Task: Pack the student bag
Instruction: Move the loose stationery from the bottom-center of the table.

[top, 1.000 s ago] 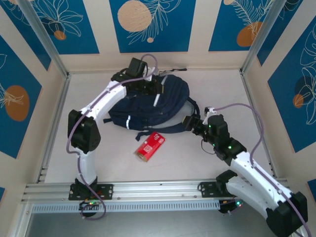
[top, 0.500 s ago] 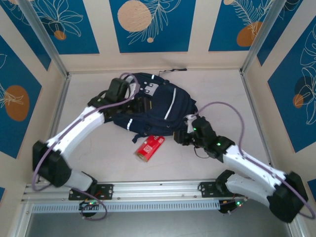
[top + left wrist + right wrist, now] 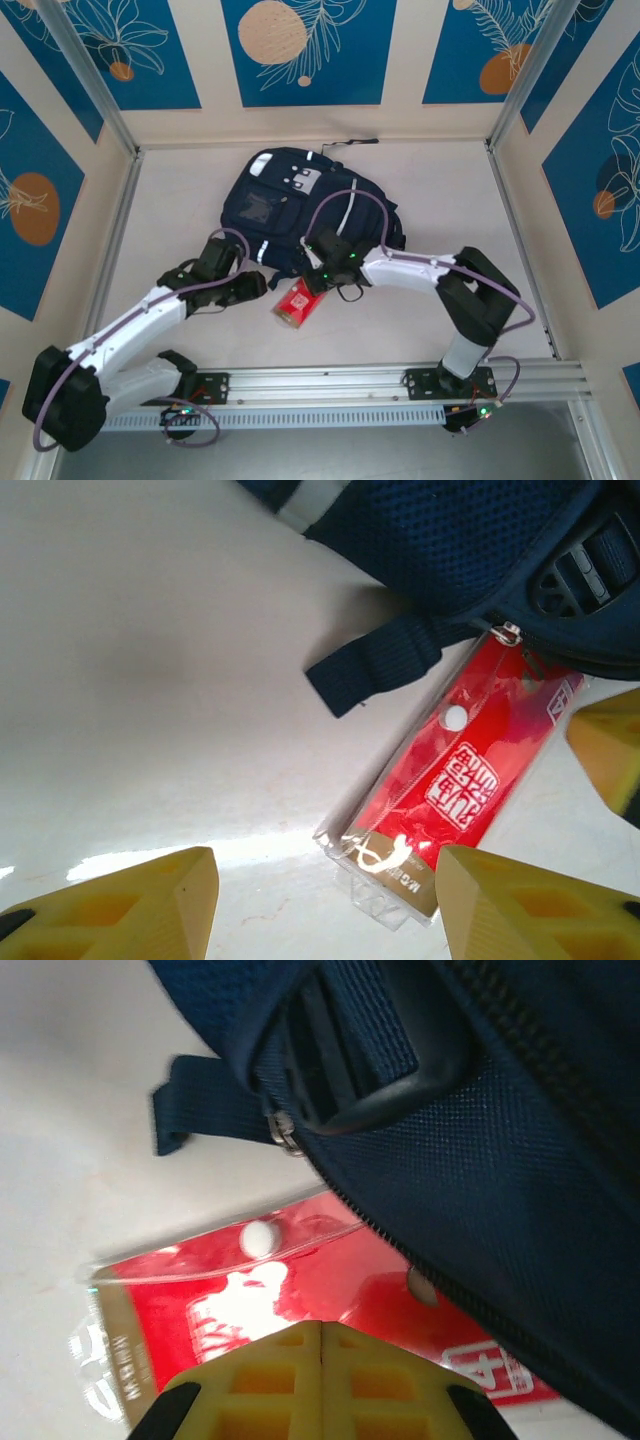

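Looking down from above, you have the pale table (image 3: 450, 200) with the student bag (image 3: 300, 205) lying flat on its far middle. The front pocket with the white patches faces up, toward the back wall. The bag's near edge comes down to where both of your arms meet.

Your left arm (image 3: 140, 320) reaches in low from the near left corner. Your right arm (image 3: 420, 270) folds back across from the right, its elbow raised and its forearm pointing left.

A red pouch (image 3: 297, 302) in a clear sleeve lies on the table just in front of the bag, set at an angle. In the right wrist view the bag (image 3: 520, 1160) overlaps the far end of the pouch (image 3: 250, 1290). A dark strap (image 3: 375, 660) from the bag lies flat on the table beside the pouch (image 3: 450, 800).

Your left gripper (image 3: 255, 285) sits just left of the pouch. In its own camera the left gripper (image 3: 325, 905) has its jaws well apart, with nothing between them, and the pouch's near end lies ahead of the gap.

Your right gripper (image 3: 315, 275) hovers at the bag's near edge, over the pouch's far end. In its wrist view the right gripper (image 3: 322, 1380) has its yellow fingers pressed together, with nothing seen between them.

A small metal zipper pull (image 3: 283, 1130) hangs at the bag's edge, just above the pouch.
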